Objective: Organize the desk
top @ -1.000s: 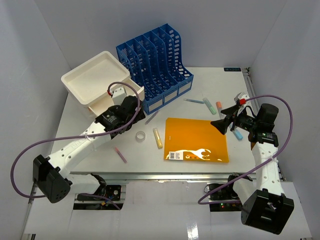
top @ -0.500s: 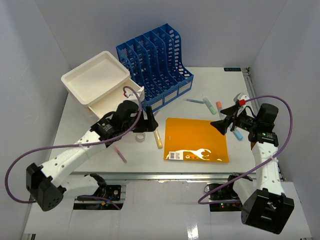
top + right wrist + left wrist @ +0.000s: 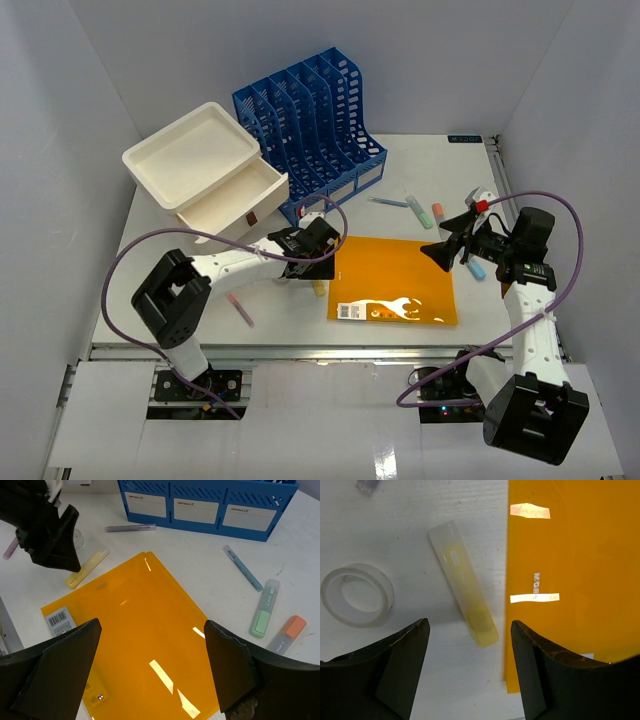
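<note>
left gripper (image 3: 469, 625) spread wide, facing down; right gripper (image 3: 151, 624) spread wide, raised

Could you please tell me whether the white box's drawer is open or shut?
Open: the drawer sticks out from under the white box, its inside showing in the top view.

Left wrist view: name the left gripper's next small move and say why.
Probably lower straight down onto the yellow highlighter. The left gripper hangs open and holds nothing, with the highlighter's near end between its fingers. One finger sits above the edge of the orange folder, so the descent should be careful.
</note>
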Available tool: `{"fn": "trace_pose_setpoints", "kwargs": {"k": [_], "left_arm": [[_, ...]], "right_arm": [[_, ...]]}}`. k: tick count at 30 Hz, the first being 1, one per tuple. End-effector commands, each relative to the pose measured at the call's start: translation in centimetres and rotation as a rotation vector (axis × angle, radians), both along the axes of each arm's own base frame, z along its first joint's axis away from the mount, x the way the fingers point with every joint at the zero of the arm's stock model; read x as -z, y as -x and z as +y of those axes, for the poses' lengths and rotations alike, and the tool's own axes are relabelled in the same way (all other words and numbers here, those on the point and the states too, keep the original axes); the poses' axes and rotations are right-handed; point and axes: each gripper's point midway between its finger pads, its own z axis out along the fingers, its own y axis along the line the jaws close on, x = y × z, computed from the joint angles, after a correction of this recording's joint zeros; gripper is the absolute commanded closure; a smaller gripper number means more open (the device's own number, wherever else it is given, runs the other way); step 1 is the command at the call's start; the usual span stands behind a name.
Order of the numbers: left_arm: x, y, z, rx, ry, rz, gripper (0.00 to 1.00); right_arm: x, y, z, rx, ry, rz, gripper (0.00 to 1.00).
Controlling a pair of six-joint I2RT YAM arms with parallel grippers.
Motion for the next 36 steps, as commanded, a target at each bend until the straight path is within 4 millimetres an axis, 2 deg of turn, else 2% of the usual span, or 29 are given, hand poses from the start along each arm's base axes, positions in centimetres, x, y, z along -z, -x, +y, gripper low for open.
{"fn": "trace_pose_setpoints", "kwargs": {"k": [1, 4, 8, 15, 16, 18, 27, 29, 31, 36], "left_arm": [[-0.6, -2.5, -1.1, -0.063, -0.008, -0.061, 0.24], [0.1, -3.1, -1.7, -0.073, -0.018, -0.057, 0.25], [0.6, -3.6, -1.5, -0.108, -0.040, -0.058, 0.37], [2.6, -2.8, -0.8, -0.142, -0.068, -0.014, 0.40], [2.8, -2.7, -0.7, -0.144, -0.072, -0.011, 0.44], [3.3, -2.5, -0.5, -0.144, -0.082, 0.000, 0.45], [3.8, -2.4, -0.4, -0.138, -0.094, 0.010, 0.52], [3.9, -2.3, -0.3, -0.135, -0.099, 0.014, 0.57], [3.6, -2.3, -0.3, -0.126, -0.100, 0.008, 0.74], [0.6, -2.5, -0.8, -0.026, -0.104, -0.063, 0.97]], "right_arm": [[-0.1, 0.1, 0.1, -0.015, -0.002, -0.006, 0.10], [-0.1, 0.2, 0.1, -0.016, -0.003, -0.005, 0.10], [0.0, 0.1, 0.1, -0.016, -0.002, -0.003, 0.10], [-0.1, 0.2, 0.1, -0.018, -0.003, -0.003, 0.10], [-0.1, 0.2, 0.1, -0.018, -0.003, -0.002, 0.10], [-0.1, 0.2, 0.1, -0.018, -0.003, -0.002, 0.10], [-0.2, 0.2, 0.1, -0.019, -0.004, -0.005, 0.10], [-0.2, 0.3, 0.1, -0.019, -0.005, -0.005, 0.10], [-0.2, 0.3, 0.1, -0.020, -0.005, -0.005, 0.10], [-0.2, 0.3, 0.1, -0.020, -0.006, -0.006, 0.10]]}}
